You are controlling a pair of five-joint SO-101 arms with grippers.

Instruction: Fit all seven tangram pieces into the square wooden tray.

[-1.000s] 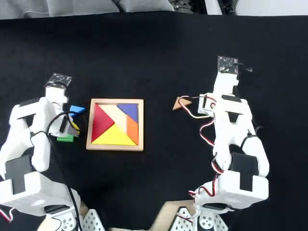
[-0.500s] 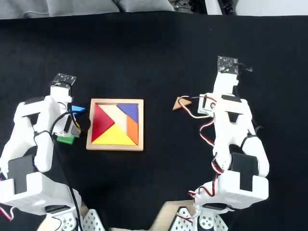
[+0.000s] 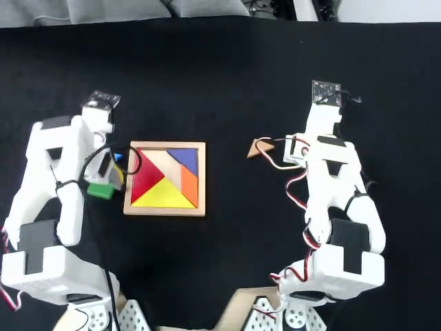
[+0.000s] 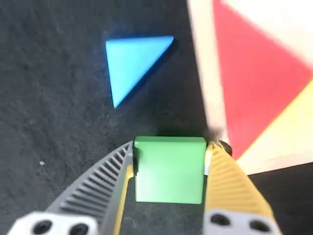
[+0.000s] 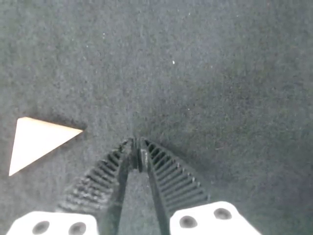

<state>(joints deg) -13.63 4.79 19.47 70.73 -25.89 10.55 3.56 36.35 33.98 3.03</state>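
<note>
The square wooden tray (image 3: 128,181) lies left of centre and holds red (image 3: 145,174), yellow (image 3: 165,195), orange (image 3: 189,182) and dark blue (image 3: 184,158) pieces. My left gripper (image 4: 168,155) is shut on a green square piece (image 4: 169,169), held just off the tray's left edge (image 4: 205,93); the green piece (image 3: 100,190) also shows from above. A light blue triangle (image 4: 133,58) lies on the cloth beside it. My right gripper (image 5: 135,147) is shut on nothing over bare cloth, near a plain wooden triangle (image 5: 35,141), which sits right of the tray (image 3: 259,147).
Black cloth (image 3: 227,76) covers the table. A pale bare patch (image 3: 160,161) shows inside the tray between the red and dark blue pieces. The right arm (image 3: 332,179) stands well right of the tray.
My left arm has swung toward the tray, carrying the green piece a little to the right. The right arm and the wooden triangle have stayed put.
</note>
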